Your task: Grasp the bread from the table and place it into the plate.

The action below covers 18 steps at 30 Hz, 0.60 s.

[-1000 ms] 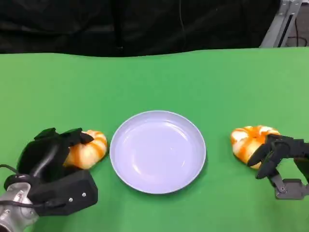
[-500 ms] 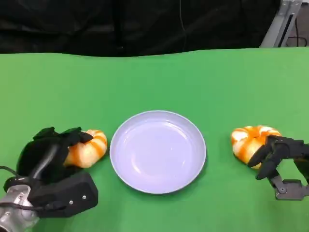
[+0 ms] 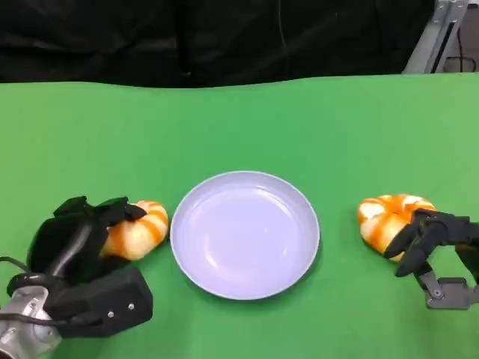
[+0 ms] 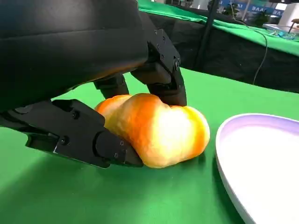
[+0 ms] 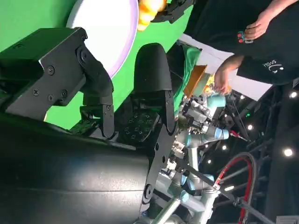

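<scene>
Green table point(image 3: 247, 120): plate point(image 3: 245, 234) held nothing; left hand point(image 3: 82, 232) clasped bread point(image 3: 138, 229) beside plate, unlifted; right hand point(image 3: 423, 239) mostly closed, holding nothing.

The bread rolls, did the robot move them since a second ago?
No. Nothing visibly changed. The left robot hand still grips the left bread roll on the table, the right robot hand still rests by the right bread roll, and the plate stays between them.

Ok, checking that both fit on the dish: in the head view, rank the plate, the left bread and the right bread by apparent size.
1. Plate, clearly largest.
2-3. Right bread and left bread look alike; each is partly covered by a hand's fingers, so I won't rank them.
</scene>
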### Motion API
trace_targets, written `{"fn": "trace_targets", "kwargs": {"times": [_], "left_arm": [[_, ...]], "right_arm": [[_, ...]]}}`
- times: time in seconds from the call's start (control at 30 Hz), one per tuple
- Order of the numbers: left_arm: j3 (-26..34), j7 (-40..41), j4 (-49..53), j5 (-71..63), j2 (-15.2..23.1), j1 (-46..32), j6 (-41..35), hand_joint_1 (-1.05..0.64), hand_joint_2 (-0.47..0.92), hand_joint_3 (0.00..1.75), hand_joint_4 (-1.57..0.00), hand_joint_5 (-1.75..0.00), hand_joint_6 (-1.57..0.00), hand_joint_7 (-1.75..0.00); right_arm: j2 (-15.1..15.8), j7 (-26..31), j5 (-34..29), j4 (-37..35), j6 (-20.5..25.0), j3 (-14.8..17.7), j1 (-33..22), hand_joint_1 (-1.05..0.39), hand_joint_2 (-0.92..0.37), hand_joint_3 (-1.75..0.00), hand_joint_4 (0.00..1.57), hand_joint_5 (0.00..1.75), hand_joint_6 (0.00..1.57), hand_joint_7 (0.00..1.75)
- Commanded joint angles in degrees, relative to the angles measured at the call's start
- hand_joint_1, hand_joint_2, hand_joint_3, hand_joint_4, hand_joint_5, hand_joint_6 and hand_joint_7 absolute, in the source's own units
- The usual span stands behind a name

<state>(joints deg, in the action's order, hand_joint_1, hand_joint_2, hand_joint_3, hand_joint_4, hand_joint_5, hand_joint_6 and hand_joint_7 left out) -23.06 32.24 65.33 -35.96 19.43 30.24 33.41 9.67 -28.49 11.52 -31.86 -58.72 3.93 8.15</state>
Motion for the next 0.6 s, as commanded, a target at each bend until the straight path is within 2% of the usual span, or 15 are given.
{"fn": "trace_targets", "kwargs": {"times": [0.03, 0.6], "left_arm": [[-0.2, 1.4, -0.8, -0.6, 1.1, -0.7, 0.6, -0.10, 0.92, 0.29, -0.41, -1.39, -0.64, -0.87], [1.0, 2.8, -10.2, -2.0, 4.1, -3.0, -0.3, -0.10, 0.92, 0.28, -0.37, -1.38, -0.55, -0.94]], "right_arm": [[0.9, 0.1, 0.8, 0.1, -0.3, 0.3, 0.0, 0.23, -0.51, -1.13, 1.02, 1.20, 1.05, 0.97], [0.8, -0.2, 1.1, 0.1, -0.3, 0.0, 0.1, 0.23, -0.53, -1.10, 1.03, 1.19, 1.05, 0.97]]}}
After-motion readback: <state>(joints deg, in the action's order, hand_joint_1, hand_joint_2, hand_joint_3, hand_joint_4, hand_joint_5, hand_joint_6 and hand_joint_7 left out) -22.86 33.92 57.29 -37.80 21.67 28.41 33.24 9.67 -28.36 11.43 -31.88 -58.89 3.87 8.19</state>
